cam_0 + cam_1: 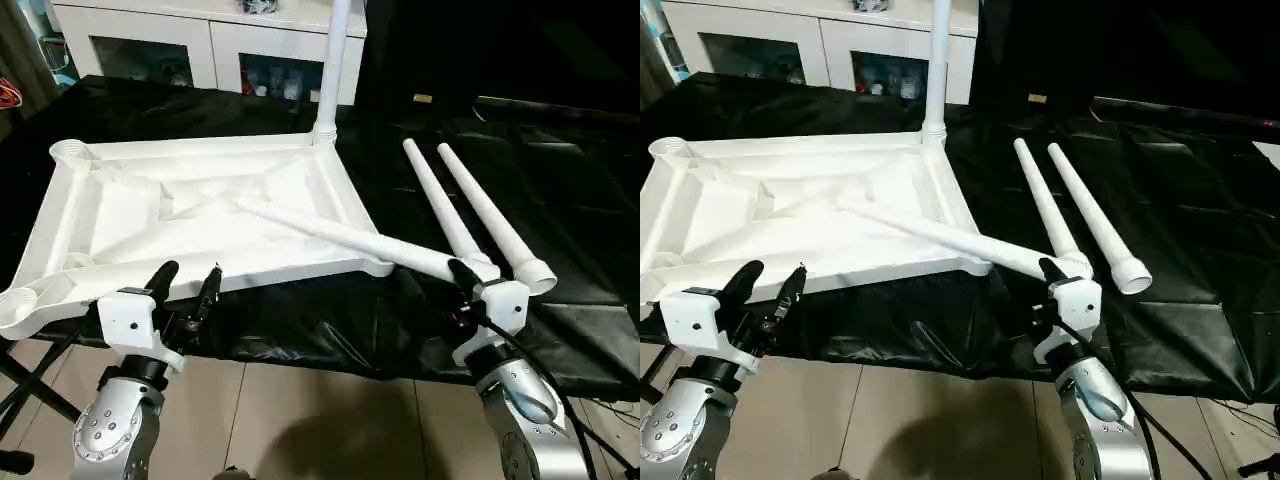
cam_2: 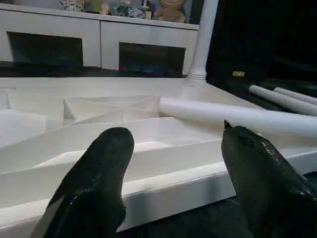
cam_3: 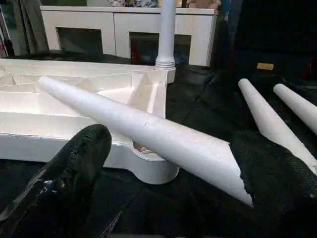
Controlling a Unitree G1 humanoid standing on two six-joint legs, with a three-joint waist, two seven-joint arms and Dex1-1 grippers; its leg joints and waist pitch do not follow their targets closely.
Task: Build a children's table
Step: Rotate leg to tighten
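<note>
The left gripper [image 1: 188, 283] and right gripper [image 3: 173, 168] stood apart, empty, before the upturned tabletop [image 1: 180, 215] (one leg [image 1: 333, 60] socketed, top cut off). Another leg [image 1: 350, 240] lay across it on black sheeting [image 1: 560, 200]; cabinet [image 1: 200, 40] behind.

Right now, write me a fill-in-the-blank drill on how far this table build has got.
1. The tabletop lies with its ribbed underside facing ____.
2. ____ leg stands upright in a corner socket.
3. One loose leg lies slanting across the tabletop's ____ corner, between the open fingers of the right hand.
4. ____ more legs lie side by side on the black cloth.

Missing words: up; One; near right; Two
</note>
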